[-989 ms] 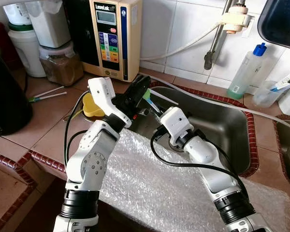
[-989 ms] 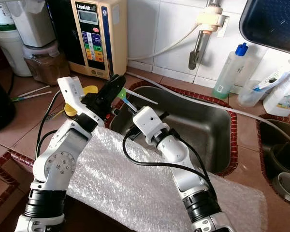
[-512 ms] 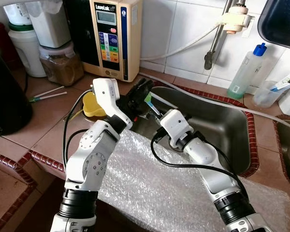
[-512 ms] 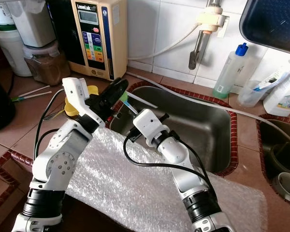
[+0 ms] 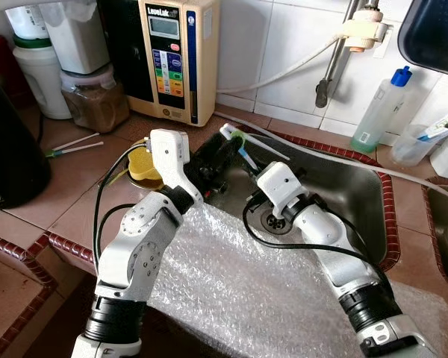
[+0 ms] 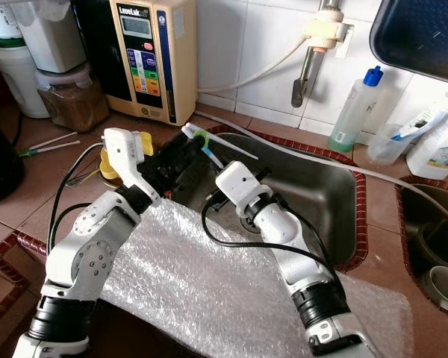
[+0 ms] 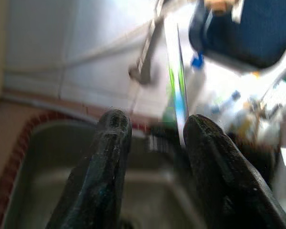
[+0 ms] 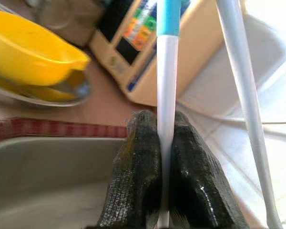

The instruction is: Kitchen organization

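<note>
A pair of joined white, blue and green chopsticks stands tilted over the far left corner of the steel sink (image 5: 343, 195). In the right wrist view my right gripper (image 8: 166, 120) is shut on one chopstick. My left gripper (image 7: 155, 131) is open just beside it, and the chopsticks run along the inner side of one finger (image 7: 207, 148). From the head camera, my left gripper (image 5: 211, 158) sits at the sink's left rim, close to the right wrist (image 5: 278, 184).
Bubble wrap (image 5: 254, 283) covers the counter in front of the sink. A yellow bowl (image 5: 140, 163) lies to the left, with a water ioniser (image 5: 175, 56) and jars (image 5: 95, 97) behind it. A tap (image 5: 330, 71), a white hose (image 5: 321, 156) and a blue-capped bottle (image 5: 381, 112) are at the back.
My left gripper has opened and let go of the chopsticks. The right gripper now holds them and has shifted right, so the chopsticks' joined end stands over the sink corner.
</note>
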### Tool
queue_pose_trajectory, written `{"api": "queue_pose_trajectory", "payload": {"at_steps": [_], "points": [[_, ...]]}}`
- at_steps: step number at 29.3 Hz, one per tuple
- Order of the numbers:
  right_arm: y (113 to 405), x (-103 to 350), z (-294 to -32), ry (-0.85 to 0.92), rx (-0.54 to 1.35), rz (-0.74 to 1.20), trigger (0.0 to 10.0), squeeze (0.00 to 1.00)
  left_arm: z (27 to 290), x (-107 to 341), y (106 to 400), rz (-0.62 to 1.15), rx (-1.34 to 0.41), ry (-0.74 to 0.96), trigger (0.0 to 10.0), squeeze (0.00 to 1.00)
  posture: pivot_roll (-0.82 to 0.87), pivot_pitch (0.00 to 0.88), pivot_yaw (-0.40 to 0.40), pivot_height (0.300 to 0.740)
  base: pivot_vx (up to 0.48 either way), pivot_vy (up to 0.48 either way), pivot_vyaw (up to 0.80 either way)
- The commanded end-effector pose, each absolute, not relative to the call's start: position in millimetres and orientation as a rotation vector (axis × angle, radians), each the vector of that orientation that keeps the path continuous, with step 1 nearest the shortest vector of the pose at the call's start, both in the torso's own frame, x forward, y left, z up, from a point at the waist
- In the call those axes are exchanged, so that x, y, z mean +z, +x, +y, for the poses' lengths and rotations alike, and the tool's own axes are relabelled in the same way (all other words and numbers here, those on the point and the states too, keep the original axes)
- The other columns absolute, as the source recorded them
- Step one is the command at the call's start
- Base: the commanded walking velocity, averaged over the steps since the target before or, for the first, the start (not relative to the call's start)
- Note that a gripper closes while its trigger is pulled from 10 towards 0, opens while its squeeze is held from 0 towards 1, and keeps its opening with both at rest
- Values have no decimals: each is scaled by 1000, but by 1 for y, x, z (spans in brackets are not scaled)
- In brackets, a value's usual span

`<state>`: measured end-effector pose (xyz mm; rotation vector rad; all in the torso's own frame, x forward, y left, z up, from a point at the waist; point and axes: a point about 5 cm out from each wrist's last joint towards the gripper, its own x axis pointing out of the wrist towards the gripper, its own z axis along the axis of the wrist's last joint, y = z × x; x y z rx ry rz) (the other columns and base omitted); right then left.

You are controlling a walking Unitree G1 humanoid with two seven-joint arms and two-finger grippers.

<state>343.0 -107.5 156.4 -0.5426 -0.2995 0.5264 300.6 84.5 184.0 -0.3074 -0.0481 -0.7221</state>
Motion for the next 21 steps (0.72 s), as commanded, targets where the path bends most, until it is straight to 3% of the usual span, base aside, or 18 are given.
{"api": "queue_pose_trajectory", "payload": {"at_steps": [1, 8, 21], "points": [[347, 162, -107, -572, 532, -331, 0, 0, 80, 186, 295, -36, -772, -303, 10000, 1000, 168, 0, -18, 740, 0, 0, 0], [369, 149, -125, -628, 522, -185, 0, 0, 89, 172, 284, 32, -750, -257, 10000, 1000, 190, 0, -26, 740, 0, 0, 0], [370, 113, -157, -619, 415, 62, 0, 0, 87, 167, 278, 68, -767, -232, 10000, 1000, 188, 0, -11, 740, 0, 0, 0]]}}
